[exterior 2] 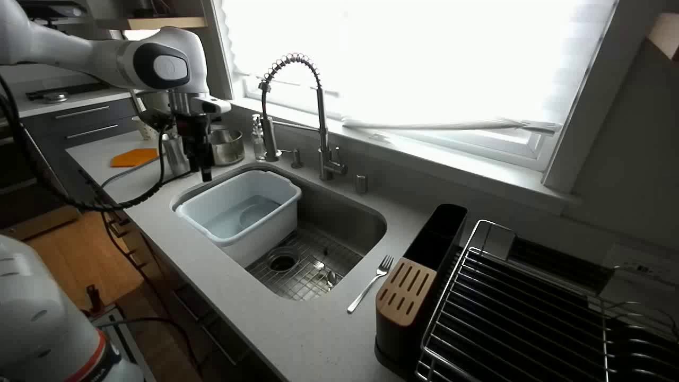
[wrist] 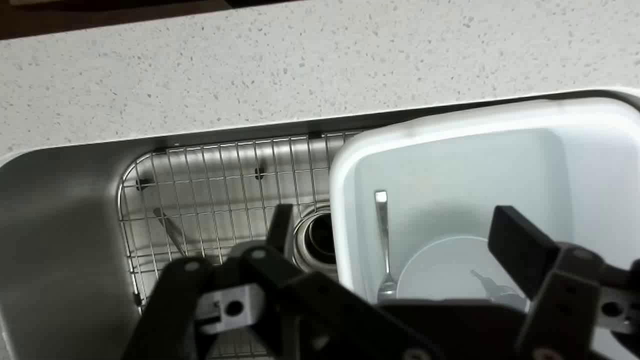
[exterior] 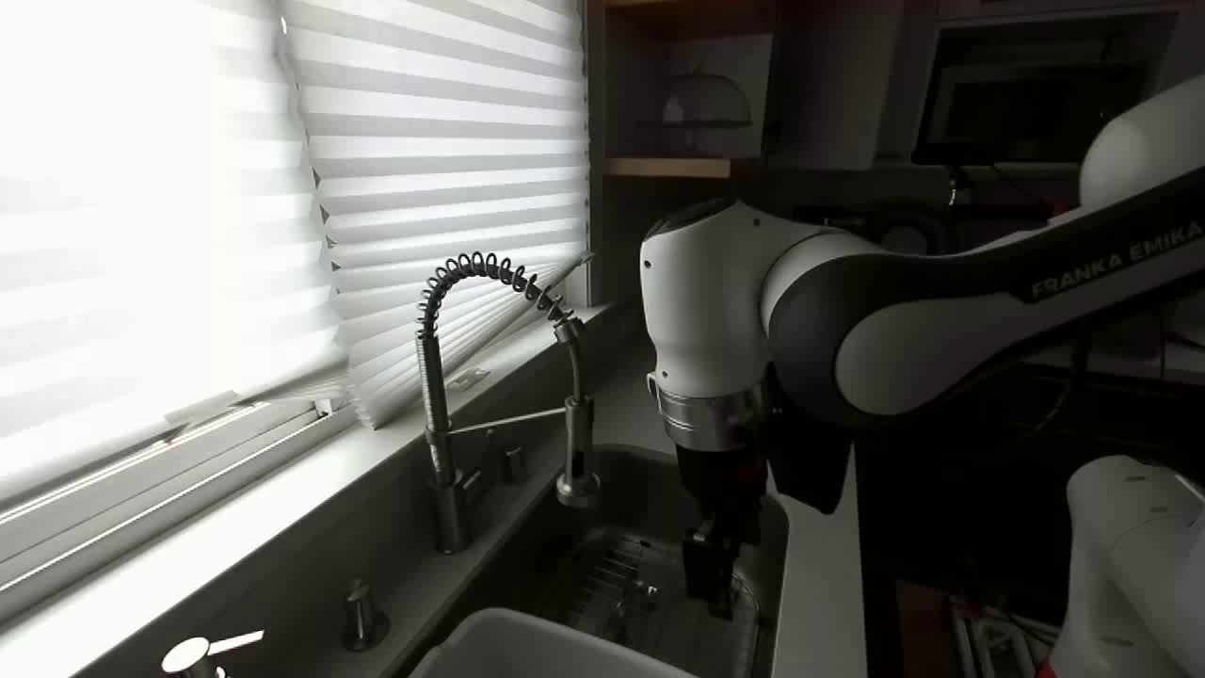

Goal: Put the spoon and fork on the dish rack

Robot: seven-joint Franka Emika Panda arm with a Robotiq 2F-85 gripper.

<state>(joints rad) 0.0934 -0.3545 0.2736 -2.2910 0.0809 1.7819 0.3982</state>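
Glare from the window [exterior 2: 424,58] leaves the kitchen dim, and the pale desk [exterior 2: 313,339] wraps round a steel sink [exterior 2: 345,209] with a tub [exterior 2: 265,236] in it. In the wrist view the gripper [wrist: 394,220] is spread wide, holding nothing, partly over the tub. Inside lies what I take for the spoon [wrist: 383,225] (its head is partly hidden by the gripper, so this is a guess), handle end at twelve o'clock, close along the tub's nine o'clock wall. The fork [exterior 2: 377,276] is on the desk, tines toward one o'clock in an exterior view, between the sink and the caddy [exterior 2: 406,292]; the rack [exterior 2: 520,313] sits beyond, toward four o'clock. Neither piece is on it.

Going straight down from here could well go badly: the nine o'clock finger [wrist: 280,225] seems to stand outside the rim, so the gripper might jam on the tub or pinch its wall. The tub seems to hold water, which would mislead the eye about depth and leave the steel slick; a loose grip would then drop the spoon, perhaps onto the grid [wrist: 225,178]. The dish [wrist: 445,255] near its head may block the three o'clock finger. On the way to the rack, too low a path could clip the faucet [exterior 2: 323,127] or knock the caddy. The fork, lying flat, could be nudged into the sink by a clumsy pinch. Over the rack's wires, a careless release could let either slip between.
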